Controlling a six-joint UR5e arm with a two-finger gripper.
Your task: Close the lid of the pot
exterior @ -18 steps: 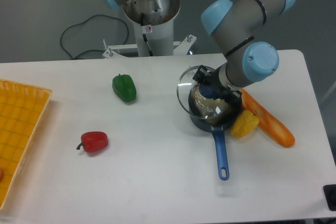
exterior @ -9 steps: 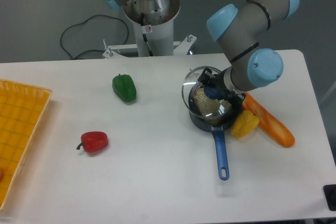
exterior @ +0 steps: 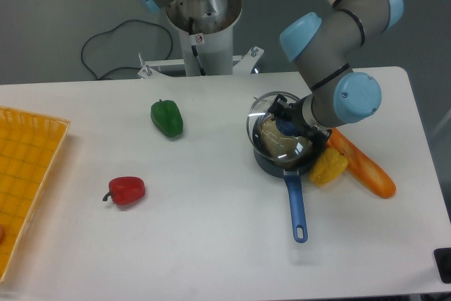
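Observation:
The small dark pot (exterior: 271, 165) stands right of the table's middle, its long blue handle (exterior: 297, 205) pointing toward the front edge. The round glass lid (exterior: 276, 137) with a silver rim sits tilted over the pot's mouth, its far left edge raised. My gripper (exterior: 288, 123) is shut on the lid's blue knob, directly above the pot. The fingertips are mostly hidden by the wrist and the knob.
A yellow pepper (exterior: 328, 167) touches the pot's right side, with a carrot (exterior: 363, 163) just behind it. A green pepper (exterior: 167, 118) and a red pepper (exterior: 127, 189) lie to the left. An orange tray (exterior: 28, 174) sits at the left edge.
The gripper has carried the lid a little to the right and lower, bringing it more squarely over the pot.

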